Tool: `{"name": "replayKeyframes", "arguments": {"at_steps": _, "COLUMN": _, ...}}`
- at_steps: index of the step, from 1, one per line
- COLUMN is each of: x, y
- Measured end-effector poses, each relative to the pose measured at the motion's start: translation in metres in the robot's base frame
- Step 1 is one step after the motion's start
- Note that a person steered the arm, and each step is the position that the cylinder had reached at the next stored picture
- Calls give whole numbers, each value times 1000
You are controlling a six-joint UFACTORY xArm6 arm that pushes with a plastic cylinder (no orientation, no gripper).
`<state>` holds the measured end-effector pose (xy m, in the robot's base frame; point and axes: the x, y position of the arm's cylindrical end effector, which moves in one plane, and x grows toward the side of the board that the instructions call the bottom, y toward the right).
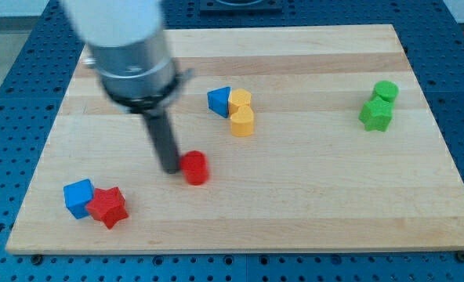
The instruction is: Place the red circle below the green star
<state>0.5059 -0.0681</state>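
The red circle lies on the wooden board left of centre, in the lower half. My tip stands right against its left side. The green star lies far off at the view's right, in the upper half, with a green circle touching it just above. The red circle is well to the left of the green star and lower than it.
A blue triangle and two yellow blocks cluster above the red circle. A blue cube and a red star sit together at the lower left. The board ends near the green blocks on the right.
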Motion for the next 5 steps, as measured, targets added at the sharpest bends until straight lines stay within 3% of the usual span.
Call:
{"name": "replayKeyframes", "arguments": {"at_steps": 1, "x": -1, "y": 76}}
{"name": "replayKeyframes", "arguments": {"at_steps": 2, "x": -2, "y": 89}}
{"name": "replayKeyframes", "arguments": {"at_steps": 3, "x": -8, "y": 50}}
{"name": "replayKeyframes", "arguments": {"at_steps": 4, "x": 1, "y": 46}}
{"name": "replayKeyframes", "arguments": {"at_steps": 5, "x": 12, "y": 90}}
